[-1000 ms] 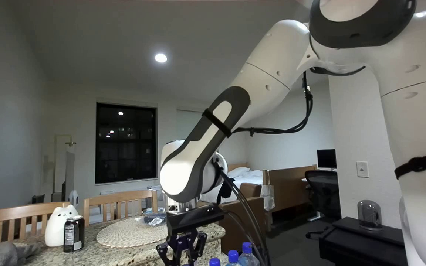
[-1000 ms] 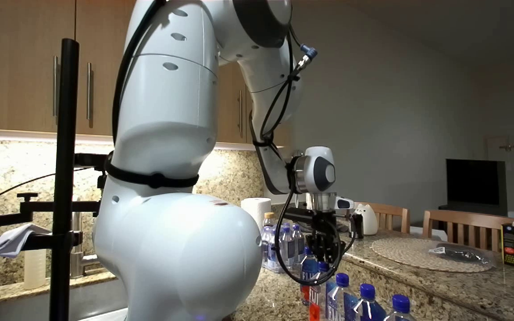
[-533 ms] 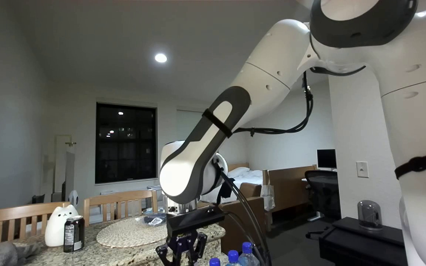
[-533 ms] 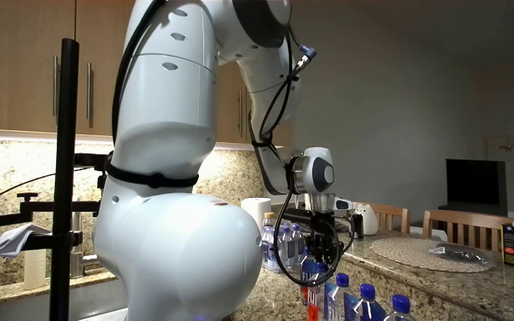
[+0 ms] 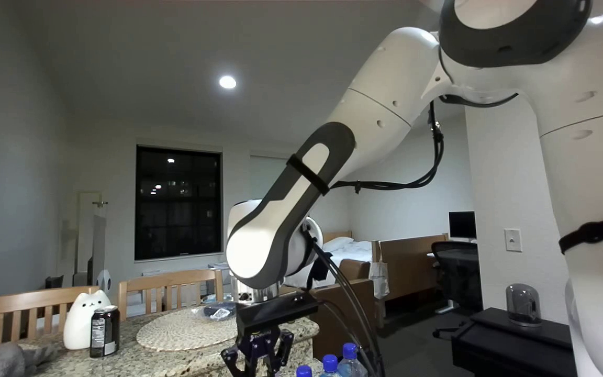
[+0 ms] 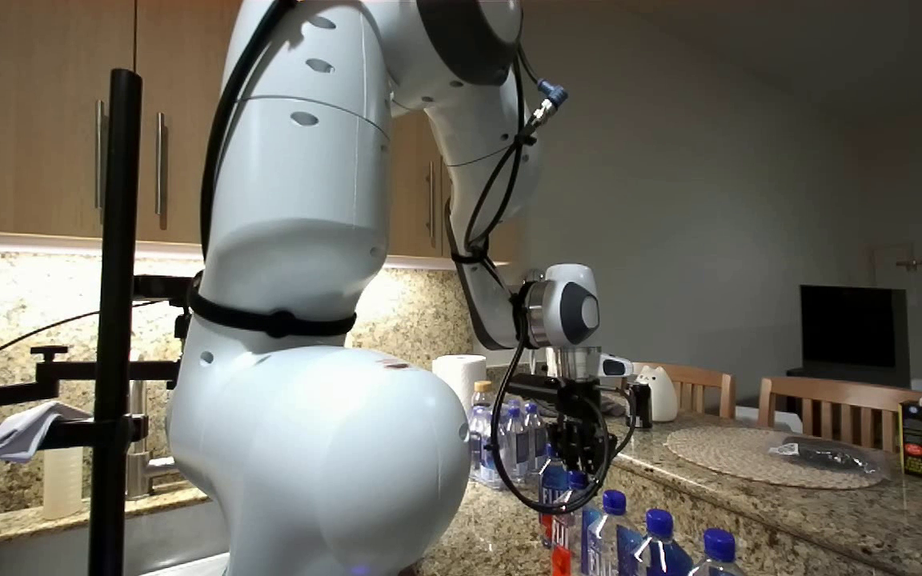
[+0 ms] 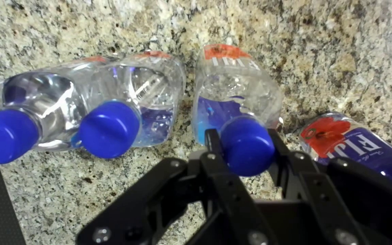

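My gripper [image 7: 243, 144] is shut on the blue cap [image 7: 250, 154] of a clear FIJI water bottle [image 7: 238, 80], one finger pressed on each side. Whether the bottle's base rests on the granite counter I cannot tell. To its left in the wrist view stand more bottles, with blue caps [image 7: 110, 129] showing. On the right is another bottle [image 7: 345, 143] with a red flower label. In an exterior view the gripper [image 6: 581, 460] is over the row, partly behind a looped cable. In an exterior view the gripper [image 5: 259, 366] has its fingertips cut off by the lower edge.
Close bottles [image 6: 659, 552] continue the row toward the camera. A pack of bottles [image 6: 515, 444] and a paper towel roll [image 6: 459, 376] stand behind. The raised counter holds a woven mat [image 6: 725, 456], a black can [image 5: 104, 331], a white cat figure [image 5: 84, 319] and a drink carton [image 6: 917, 440].
Over the first half second the gripper and the capped bottle shift very slightly left in an exterior view. Since then nothing visibly moves, and the grip stays the same.
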